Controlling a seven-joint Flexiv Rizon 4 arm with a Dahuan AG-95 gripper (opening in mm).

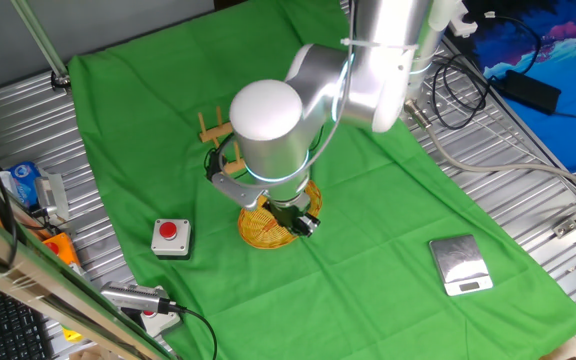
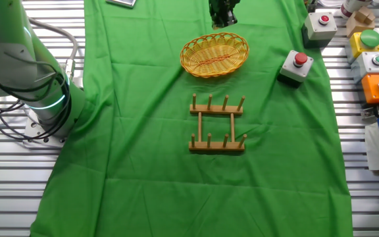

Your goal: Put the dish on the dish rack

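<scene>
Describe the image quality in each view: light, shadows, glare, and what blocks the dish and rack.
One fixed view: even light, bright sheen on the arm's white joint, which hides most of the dish rack and part of the dish. The other fixed view: sharp, soft shadows, dish and rack unobstructed; gripper cropped at the top edge.

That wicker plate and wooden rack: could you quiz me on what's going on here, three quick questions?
1. True or false: the wicker dish already stands in the wooden dish rack.
2. What colour cloth covers the table? A) blue B) green C) white
3. Fill in: the gripper hovers at the dish's far ____, seen from the rack.

Key: 1 false, it lies flat on the cloth; 2 B; 3 rim.
</scene>
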